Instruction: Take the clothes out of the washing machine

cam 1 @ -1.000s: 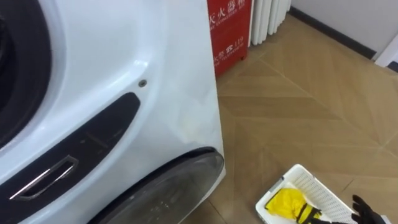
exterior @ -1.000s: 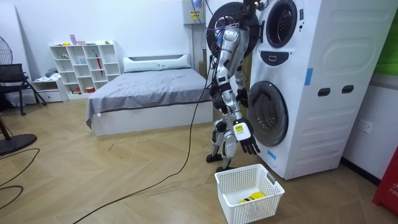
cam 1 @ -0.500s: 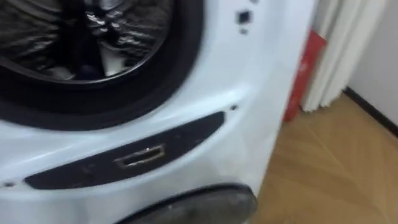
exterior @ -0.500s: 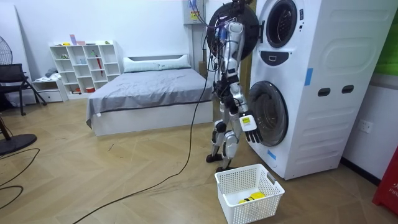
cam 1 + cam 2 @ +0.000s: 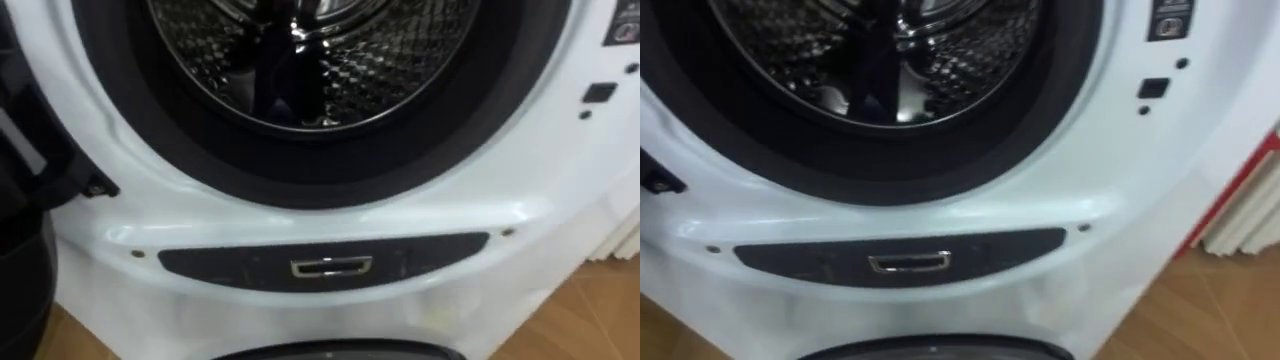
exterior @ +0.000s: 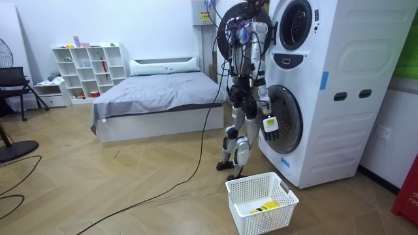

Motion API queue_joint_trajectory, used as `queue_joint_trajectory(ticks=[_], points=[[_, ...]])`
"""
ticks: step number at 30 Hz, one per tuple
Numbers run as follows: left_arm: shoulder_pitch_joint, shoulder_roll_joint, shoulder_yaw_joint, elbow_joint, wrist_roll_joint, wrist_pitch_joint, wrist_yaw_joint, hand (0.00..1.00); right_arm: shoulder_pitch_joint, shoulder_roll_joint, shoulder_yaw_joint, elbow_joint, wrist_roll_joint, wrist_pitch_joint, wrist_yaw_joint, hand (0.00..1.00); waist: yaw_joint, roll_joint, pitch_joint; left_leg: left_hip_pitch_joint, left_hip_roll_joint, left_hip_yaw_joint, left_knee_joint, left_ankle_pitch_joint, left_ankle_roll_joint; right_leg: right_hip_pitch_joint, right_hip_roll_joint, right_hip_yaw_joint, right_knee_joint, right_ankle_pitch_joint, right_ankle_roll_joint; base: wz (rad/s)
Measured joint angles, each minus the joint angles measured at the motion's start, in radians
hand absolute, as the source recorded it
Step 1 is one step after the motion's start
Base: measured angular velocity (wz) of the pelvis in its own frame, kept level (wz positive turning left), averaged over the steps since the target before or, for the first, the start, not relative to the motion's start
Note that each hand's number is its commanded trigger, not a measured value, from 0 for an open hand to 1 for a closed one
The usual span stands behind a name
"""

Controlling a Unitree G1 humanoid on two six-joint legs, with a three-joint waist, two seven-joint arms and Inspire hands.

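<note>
1. You have the robot standing close before the washing machine (image 6: 326, 85), facing its upper drum (image 5: 310, 60).
2. The open door (image 6: 235, 29) hangs to the left of that drum.
3. Below the drum sits a handle slot (image 5: 332, 267), and the lower door (image 6: 282, 119) is under it.
4. The basket (image 6: 243, 210) stands on the floor by the robot's feet, with an item (image 6: 264, 207) inside.
5. The bed (image 6: 157, 98) lies behind the robot, and the shelf (image 6: 91, 72) is beyond it.

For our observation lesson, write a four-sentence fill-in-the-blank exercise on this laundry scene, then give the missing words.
The upper door stands ___.
The ___ basket sits on the floor.
The item in the basket is mostly ___.
Beside the lower door hangs the robot's ___ hand.
Missing words: open; white; yellow; right.
</note>
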Motion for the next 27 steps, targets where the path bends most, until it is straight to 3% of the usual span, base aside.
queue_joint_trajectory(ticks=[4, 6, 15, 19, 22, 24, 25, 26, 27], points=[[0.003, -0.001, 0.022, 0.000, 0.013, 0.001, 0.001, 0.00, -0.018, 0.003, 0.032, 0.000, -0.022, 0.000, 0.001, 0.00, 0.007, -0.014, -0.0005, 0.000, -0.003, -0.017, 0.001, 0.000, 0.000, 0.012, -0.002, -0.017, -0.012, -0.001, 0.001, 0.16], [0.003, -0.001, 0.032, 0.000, 0.015, 0.001, 0.006, 0.00, -0.020, 0.005, 0.033, 0.000, -0.040, 0.000, 0.001, 0.00, 0.027, -0.018, -0.0025, 0.001, -0.003, -0.021, 0.001, 0.000, 0.000, 0.013, -0.002, -0.017, -0.012, -0.001, 0.001, 0.00], [0.041, -0.008, 0.076, 0.000, 0.028, 0.016, 0.011, 0.00, 0.016, 0.008, 0.052, 0.000, -0.070, 0.005, 0.002, 0.00, 0.043, -0.018, -0.0001, 0.018, -0.003, -0.021, 0.003, 0.000, 0.000, 0.033, -0.001, -0.015, -0.015, -0.003, 0.001, 0.00], [0.047, 0.001, 0.095, 0.000, 0.102, 0.032, 0.010, 0.00, 0.028, 0.008, 0.048, -0.005, -0.082, 0.012, 0.001, 0.00, 0.050, -0.018, 0.0003, 0.018, 0.009, -0.020, 0.040, -0.013, -0.008, 0.042, 0.002, -0.013, -0.010, -0.006, -0.003, -0.05], [0.062, 0.002, 0.103, 0.001, 0.199, 0.039, 0.007, 0.00, 0.026, 0.008, 0.037, -0.007, -0.114, 0.012, 0.003, 0.00, 0.056, -0.008, 0.0016, -0.019, 0.024, -0.021, 0.162, -0.050, -0.030, 0.040, 0.011, -0.009, 0.018, -0.017, -0.015, -0.13], [0.073, 0.004, 0.107, 0.001, 0.248, 0.058, -0.016, 0.00, 0.028, 0.007, 0.031, -0.025, -0.150, 0.012, 0.004, 0.00, 0.059, -0.001, -0.0065, -0.097, 0.048, -0.030, 0.329, -0.075, -0.050, 0.028, 0.027, -0.004, 0.030, -0.021, -0.030, -0.19], [0.075, 0.003, 0.107, 0.000, 0.248, 0.064, -0.023, 0.00, 0.027, 0.005, 0.031, -0.030, -0.157, 0.012, 0.003, 0.00, 0.059, 0.002, -0.0067, -0.112, 0.050, -0.038, 0.362, -0.075, -0.050, 0.024, 0.031, 0.001, 0.037, -0.022, -0.034, -0.27], [0.075, -0.003, 0.107, -0.002, 0.248, 0.079, -0.037, 0.00, 0.027, 0.000, 0.031, -0.034, -0.170, 0.010, 0.003, 0.00, 0.054, 0.010, -0.0110, -0.134, 0.058, -0.060, 0.417, -0.078, -0.053, 0.018, 0.040, 0.009, 0.042, -0.020, -0.043, -0.45], [0.074, -0.018, 0.107, -0.003, 0.248, 0.092, -0.047, 0.00, 0.021, -0.011, 0.030, -0.045, -0.185, 0.011, 0.001, 0.00, 0.059, 0.029, -0.0093, -0.156, 0.083, -0.057, 0.519, -0.089, -0.056, 0.009, 0.055, 0.010, 0.062, -0.022, -0.054, -0.55]])
